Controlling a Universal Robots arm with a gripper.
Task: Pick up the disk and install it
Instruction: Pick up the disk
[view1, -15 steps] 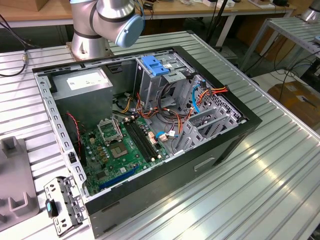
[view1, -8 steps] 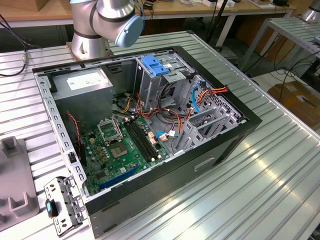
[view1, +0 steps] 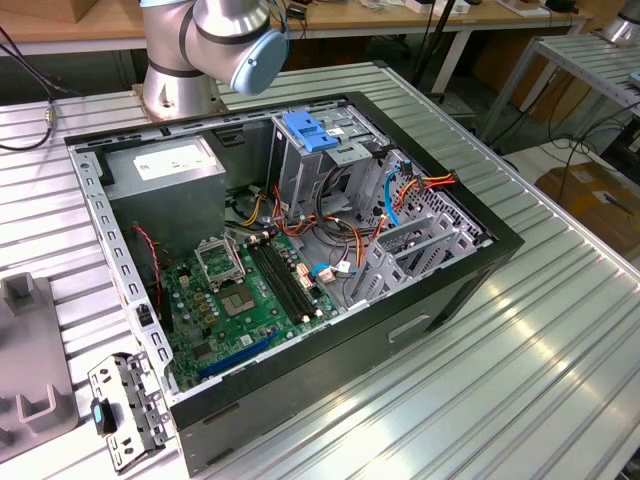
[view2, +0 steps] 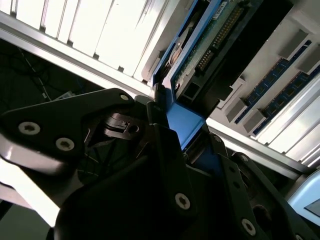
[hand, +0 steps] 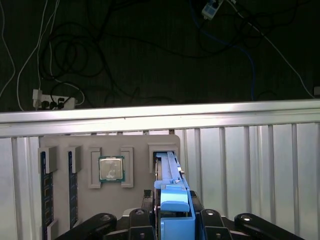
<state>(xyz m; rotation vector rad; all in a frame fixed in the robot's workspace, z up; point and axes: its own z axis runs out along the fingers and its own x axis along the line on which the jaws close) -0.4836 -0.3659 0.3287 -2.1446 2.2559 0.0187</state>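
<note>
One disk (hand: 169, 170) sits clamped in the tool (hand: 173, 206).

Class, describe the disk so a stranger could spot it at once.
In the first wrist view, find the grey parts tray on the ribbed metal table. The disk stands on edge in the slot next to the square processor chip. Unlike the chip and memory sticks, it is framed in bright blue plastic.
</note>
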